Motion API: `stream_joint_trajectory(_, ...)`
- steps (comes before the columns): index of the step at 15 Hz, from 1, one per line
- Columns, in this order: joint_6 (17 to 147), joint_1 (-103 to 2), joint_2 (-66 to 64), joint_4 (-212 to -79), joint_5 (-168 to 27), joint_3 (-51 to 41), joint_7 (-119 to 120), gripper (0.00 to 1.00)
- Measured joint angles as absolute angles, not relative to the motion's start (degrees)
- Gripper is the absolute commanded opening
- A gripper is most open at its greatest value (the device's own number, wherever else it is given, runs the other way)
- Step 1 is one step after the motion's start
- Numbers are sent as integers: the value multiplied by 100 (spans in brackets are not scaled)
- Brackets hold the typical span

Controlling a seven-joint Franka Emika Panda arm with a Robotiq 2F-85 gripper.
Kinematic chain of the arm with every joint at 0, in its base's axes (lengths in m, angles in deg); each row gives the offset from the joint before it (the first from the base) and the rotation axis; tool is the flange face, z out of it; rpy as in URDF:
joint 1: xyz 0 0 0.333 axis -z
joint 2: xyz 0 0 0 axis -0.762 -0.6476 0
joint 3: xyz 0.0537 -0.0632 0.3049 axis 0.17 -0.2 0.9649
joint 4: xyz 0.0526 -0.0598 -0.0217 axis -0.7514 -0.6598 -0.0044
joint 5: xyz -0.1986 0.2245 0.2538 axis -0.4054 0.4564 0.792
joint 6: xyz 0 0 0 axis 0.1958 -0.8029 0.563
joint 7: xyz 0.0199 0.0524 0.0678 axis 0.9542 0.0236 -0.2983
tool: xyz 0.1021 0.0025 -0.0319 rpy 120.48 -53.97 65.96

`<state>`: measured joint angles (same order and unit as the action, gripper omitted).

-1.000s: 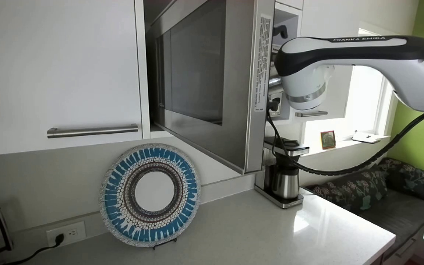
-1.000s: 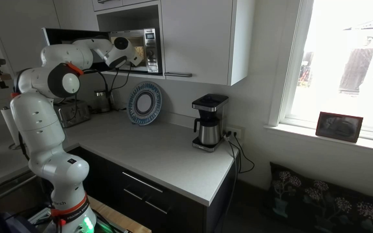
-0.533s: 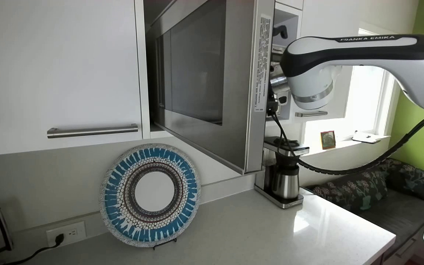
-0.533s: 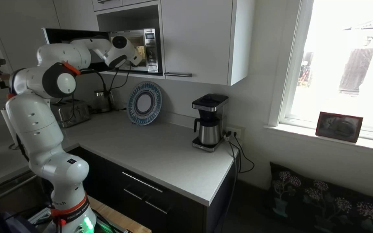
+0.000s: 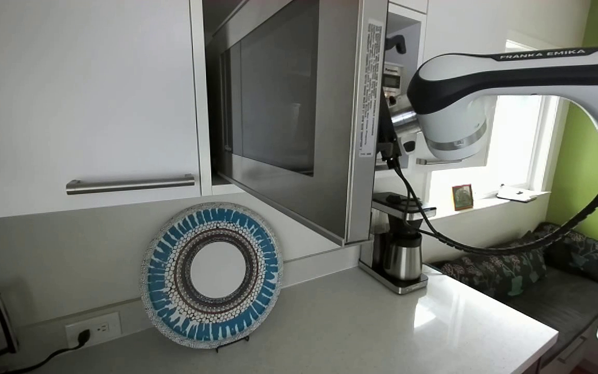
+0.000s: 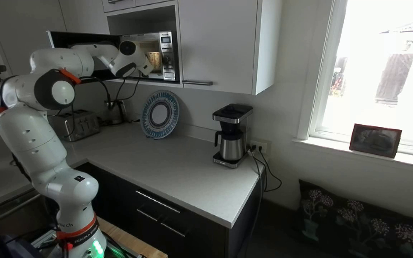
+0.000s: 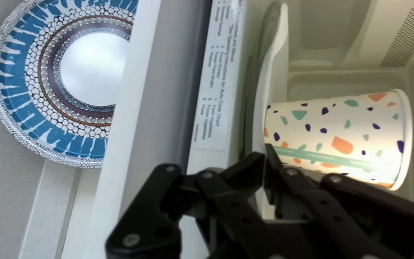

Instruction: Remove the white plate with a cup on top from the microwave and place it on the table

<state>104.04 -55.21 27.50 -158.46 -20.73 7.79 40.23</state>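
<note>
White cupboards [image 6: 217, 43] hang above your pale desk [image 6: 170, 165], and the microwave [image 6: 168, 59] set among them has its door [image 5: 278, 98] swung wide. In the wrist view the white plate [image 7: 277, 79] shows edge-on at the microwave's mouth; how far it reaches past the front can't be told. The cup [image 7: 336, 136] stands upright on it, with the cavity behind; you can't see what it holds. Your end effector [image 7: 264, 166] is pinching the plate's rim between its fingers. That suggests the grasp is made and the removal is the step in hand. Next, you'll likely want to draw the plate out slowly and level, since a light cup could slide or tip, and clear the door before lowering it to the desk. The coffee maker [image 6: 232, 115] holds a steel jug [image 6: 231, 148], contents hidden.
</note>
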Motion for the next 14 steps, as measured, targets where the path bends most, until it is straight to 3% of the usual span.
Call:
stream_joint_trajectory(2,10404,-5519,2876,-15970,-2073,779,4057,1)
stream_joint_trajectory(3,10404,-5519,2932,-16023,-2083,780,4073,21)
stream_joint_trajectory(4,10404,-5518,2985,-16072,-2103,781,4093,30)
stream_joint_trajectory(13,10404,-5518,3111,-16174,-2131,782,4112,99)
stream_joint_trajectory(14,10404,-5518,3111,-16174,-2131,782,4112,100)
